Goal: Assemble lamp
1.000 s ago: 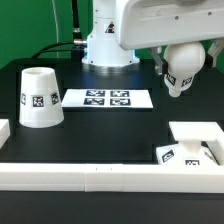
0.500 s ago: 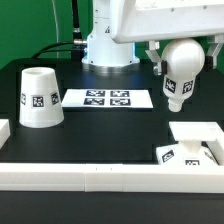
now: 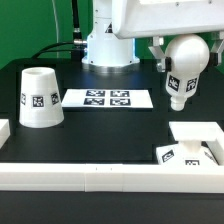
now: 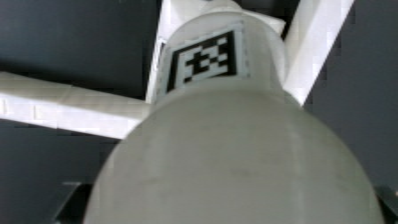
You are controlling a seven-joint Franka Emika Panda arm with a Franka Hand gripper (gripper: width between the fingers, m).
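Note:
My gripper (image 3: pixel 186 50) is shut on the white bulb (image 3: pixel 182 72) and holds it in the air at the exterior view's right, round end up and tagged neck pointing down. The bulb fills the wrist view (image 4: pixel 222 130), where my fingertips show at both sides of it. The flat square base (image 3: pixel 197 133) lies on the table below the bulb, against the front rail. The tapered shade (image 3: pixel 40 97) stands wide end down at the exterior view's left, far from the gripper.
The marker board (image 3: pixel 107 99) lies flat in the middle, in front of the arm's white pedestal (image 3: pixel 105 45). A long white rail (image 3: pixel 100 177) runs along the front edge, with a short piece (image 3: pixel 4 130) at the left.
The gripper has carried the bulb upward and slightly to the exterior view's right. The shade and base have not moved.

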